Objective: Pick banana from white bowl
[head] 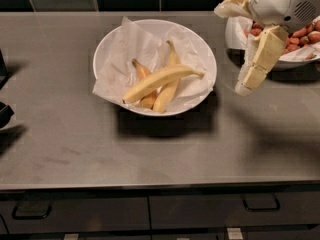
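The banana [161, 80], long, pale yellow and gently curved, lies across two shorter, darker bananas [150, 100] in the white bowl [206, 91], which is lined with crinkled white paper and stands mid-counter. My gripper [230, 50] hangs at the upper right, just right of the bowl and above the counter. Its fingers are spread wide: one finger [232, 5] points left, short of the bowl's far right rim, the other [257, 64] points down. It holds nothing and touches no banana.
A second white bowl [280, 64] of red strawberries stands behind the gripper at the far right. A dark object [3, 113] sits at the left edge. The steel counter's front edge [160, 184] has drawers with handles below. Dark tiles back the counter.
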`<state>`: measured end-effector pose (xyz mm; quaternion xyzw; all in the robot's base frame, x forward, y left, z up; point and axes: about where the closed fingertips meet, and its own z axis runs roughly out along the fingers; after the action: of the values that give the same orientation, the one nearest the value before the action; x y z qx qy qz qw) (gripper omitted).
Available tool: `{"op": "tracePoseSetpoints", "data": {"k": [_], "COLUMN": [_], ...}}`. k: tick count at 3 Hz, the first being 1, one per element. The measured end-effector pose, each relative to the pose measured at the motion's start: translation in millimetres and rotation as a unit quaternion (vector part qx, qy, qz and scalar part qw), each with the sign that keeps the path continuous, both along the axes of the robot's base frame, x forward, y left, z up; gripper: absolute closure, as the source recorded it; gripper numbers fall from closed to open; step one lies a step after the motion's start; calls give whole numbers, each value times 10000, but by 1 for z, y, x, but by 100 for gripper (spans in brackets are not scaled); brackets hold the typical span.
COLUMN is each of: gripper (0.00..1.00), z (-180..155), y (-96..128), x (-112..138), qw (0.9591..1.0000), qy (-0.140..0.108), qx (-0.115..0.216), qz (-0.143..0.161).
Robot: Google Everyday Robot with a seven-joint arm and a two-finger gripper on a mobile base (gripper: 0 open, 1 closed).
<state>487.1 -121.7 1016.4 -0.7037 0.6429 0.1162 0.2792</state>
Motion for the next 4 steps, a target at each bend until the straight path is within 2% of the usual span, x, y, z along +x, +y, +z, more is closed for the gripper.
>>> {"op": "tracePoseSetpoints", "data": {"k": [1,2,3,4], "gripper": [0,0,0,0], "z": [-4,-7,-10,-9], "y": [9,41,80,82], "x": [7,28,45,48], "qw": [9996,9960,9873,9873], "qy": [-6,-76,-121,-164], "qx": [242,498,715,738], "qz": [160,735,1416,1396]}}
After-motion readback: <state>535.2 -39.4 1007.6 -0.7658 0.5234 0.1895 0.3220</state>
